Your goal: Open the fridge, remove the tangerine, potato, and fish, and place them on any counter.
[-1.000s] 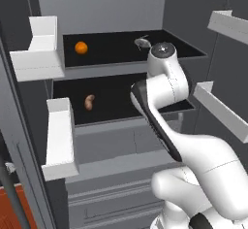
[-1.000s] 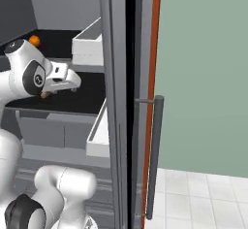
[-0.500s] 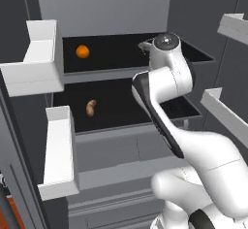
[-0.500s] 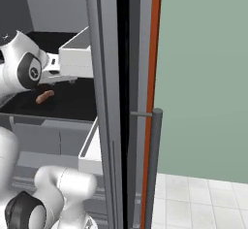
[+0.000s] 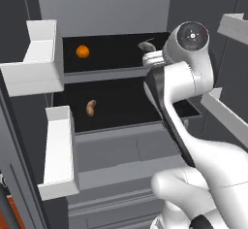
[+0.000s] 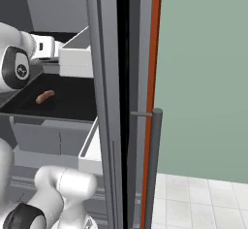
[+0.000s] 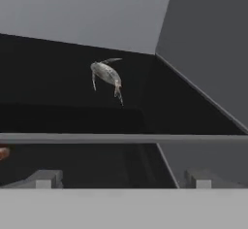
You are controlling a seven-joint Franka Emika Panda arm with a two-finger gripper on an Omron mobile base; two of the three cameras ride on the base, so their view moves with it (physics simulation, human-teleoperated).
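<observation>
Silver-grey fish (image 7: 107,74): lies on the upper shelf (image 5: 116,53) of the fridge (image 5: 106,9), toward the back right corner. In the hand view it sits straight ahead of the gripper (image 7: 121,178) and above the shelf's front lip, well apart from the fingers. Its long axis runs at a slant across that view, one end at the upper left and the thin end trailing down to the lower right. Nothing stands between fingers and fish but the lip.

Gripper: fingers spread wide, holding nothing. In the left base view the hand (image 5: 154,58) sits at the front right of the upper shelf, pointed inward at the fish (image 5: 145,45).

Tangerine (image 5: 83,52): bright orange, on the same upper shelf, far to the left, well apart from the fish and the hand.

Potato (image 5: 90,107): brown, oblong, on the lower shelf (image 5: 121,111), left of centre; also shows in the right base view (image 6: 45,96).

Fridge: doors stand open, white door bins (image 5: 36,53) swung out on both sides.

Judgement: the fish is the nearest item and the likely first pick. The coming move calls for a forward reach over the lip, with the fingers turned to close across the slanted body, not along it.
</observation>
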